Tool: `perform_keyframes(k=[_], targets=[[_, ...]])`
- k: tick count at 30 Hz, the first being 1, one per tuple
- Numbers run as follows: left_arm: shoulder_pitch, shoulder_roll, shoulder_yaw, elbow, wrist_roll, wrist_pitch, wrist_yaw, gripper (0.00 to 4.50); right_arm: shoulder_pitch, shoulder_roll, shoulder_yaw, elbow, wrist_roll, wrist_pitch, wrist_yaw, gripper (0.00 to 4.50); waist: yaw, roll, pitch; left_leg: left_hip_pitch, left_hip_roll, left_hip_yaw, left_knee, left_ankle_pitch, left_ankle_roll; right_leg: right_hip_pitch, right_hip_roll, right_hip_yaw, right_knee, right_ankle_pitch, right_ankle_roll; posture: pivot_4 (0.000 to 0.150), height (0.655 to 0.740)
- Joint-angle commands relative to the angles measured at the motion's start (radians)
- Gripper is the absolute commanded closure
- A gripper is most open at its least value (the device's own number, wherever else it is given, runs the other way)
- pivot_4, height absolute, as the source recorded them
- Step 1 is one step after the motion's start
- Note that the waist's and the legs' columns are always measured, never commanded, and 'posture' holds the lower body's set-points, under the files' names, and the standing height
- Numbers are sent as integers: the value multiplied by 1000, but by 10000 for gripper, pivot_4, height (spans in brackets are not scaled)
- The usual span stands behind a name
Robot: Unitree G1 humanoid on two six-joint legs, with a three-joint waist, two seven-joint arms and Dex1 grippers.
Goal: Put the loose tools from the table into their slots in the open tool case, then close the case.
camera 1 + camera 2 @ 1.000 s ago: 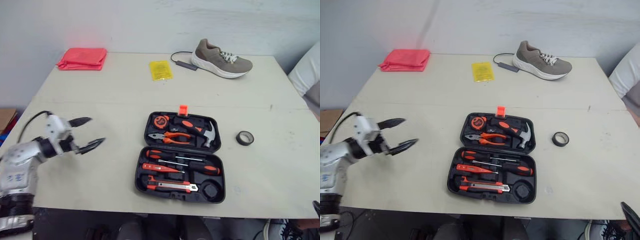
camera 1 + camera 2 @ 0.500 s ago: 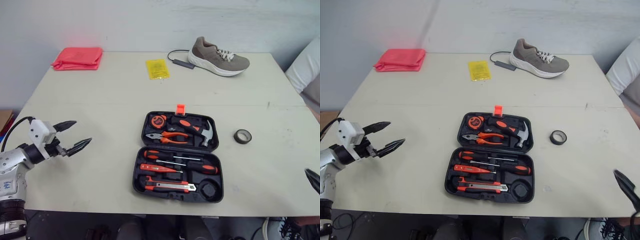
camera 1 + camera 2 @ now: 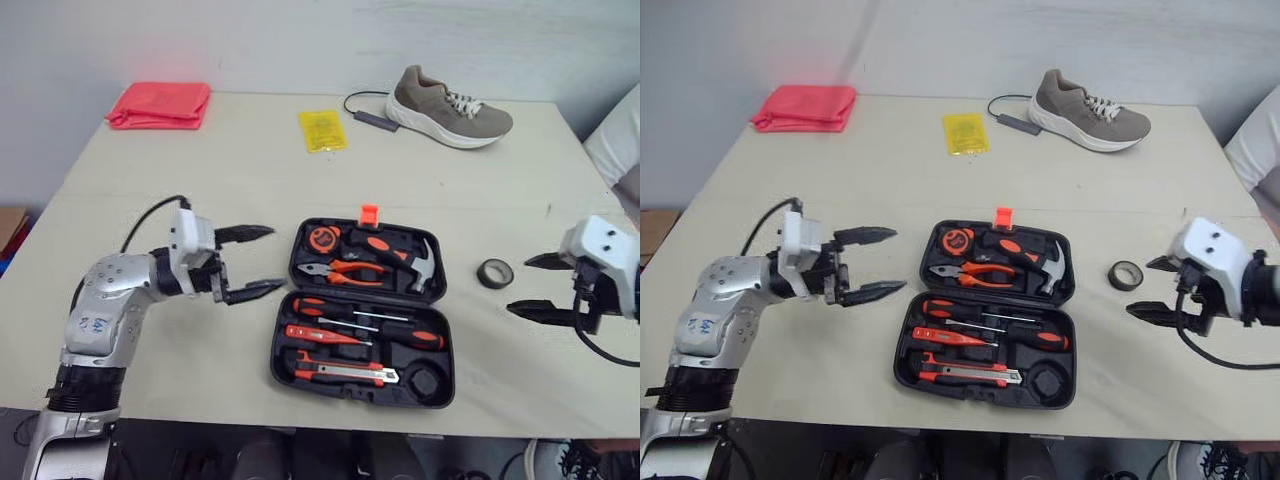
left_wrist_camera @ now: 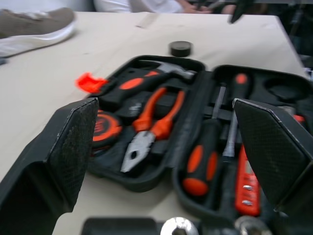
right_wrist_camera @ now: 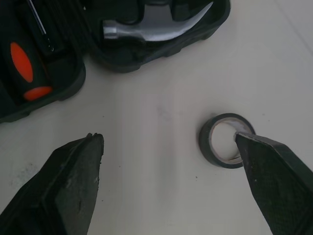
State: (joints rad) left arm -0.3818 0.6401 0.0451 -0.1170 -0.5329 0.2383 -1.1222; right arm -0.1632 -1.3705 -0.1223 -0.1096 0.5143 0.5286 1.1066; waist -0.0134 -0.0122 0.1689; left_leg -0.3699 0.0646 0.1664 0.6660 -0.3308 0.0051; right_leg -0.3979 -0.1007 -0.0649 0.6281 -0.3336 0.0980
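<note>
A: Where's the tape roll (image 3: 493, 273)?
B: Loose, lying flat on the surface (image 3: 250, 180), just right of the tool case (image 3: 279, 345), level w/ its far half

A: Case open?
B: Yes, flat open. Far half holds tape measure (image 3: 322, 239), pliers (image 3: 335, 270) and hammer (image 3: 415, 262). Near half has screwdrivers (image 3: 400, 335) and a utility knife (image 3: 345, 373), plus a bare round recess (image 3: 425, 380) in the near right corner

A: Right gripper (image 3: 518, 285)?
B: Right of the case, just past the roll, fingers spread wide, holding nothing. In the right wrist view one fingertip (image 5: 244, 139) overlaps the roll's edge; can't tell if it touches

A: Left gripper (image 3: 277, 258)?
B: Left of the case, well above the surface, fingers wide apart & empty, tips pointing at the case's left edge, close to it but apart

A: Other stuff?
B: Well beyond the case: shoe (image 3: 450, 100) far right, yellow packet (image 3: 322, 130) about centre, red cloth (image 3: 160, 104) far left
</note>
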Motion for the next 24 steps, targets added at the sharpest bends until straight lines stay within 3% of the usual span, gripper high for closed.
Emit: perform_keyframes(k=[1,7,19,24], targets=[[-17,-24,-34,-70,-37,22,-22,436,-169,41,158,119,-137,-16,82,0,-1,0,1,0,0,1,1,0,1,0,0,1,0,1,1,1500,7400],[-9,-48,-41,-109,-42,50,-3,436,-374,160,326,352,-320,-129,174,0,-3,1,2,0,0,2,1,1,2,0,0,1,0,2,1,1500,7400],[37,-38,-38,-171,-36,69,14,436,-564,304,418,650,-522,-231,234,0,-13,4,4,0,0,3,2,1,2,0,1,2,1,2,1,1500,7400],[40,-33,-34,-182,-39,75,17,0,-585,327,409,702,-554,-287,246,23425,-14,4,4,1,0,3,2,1,2,0,1,2,2,2,1,1500,7400]])
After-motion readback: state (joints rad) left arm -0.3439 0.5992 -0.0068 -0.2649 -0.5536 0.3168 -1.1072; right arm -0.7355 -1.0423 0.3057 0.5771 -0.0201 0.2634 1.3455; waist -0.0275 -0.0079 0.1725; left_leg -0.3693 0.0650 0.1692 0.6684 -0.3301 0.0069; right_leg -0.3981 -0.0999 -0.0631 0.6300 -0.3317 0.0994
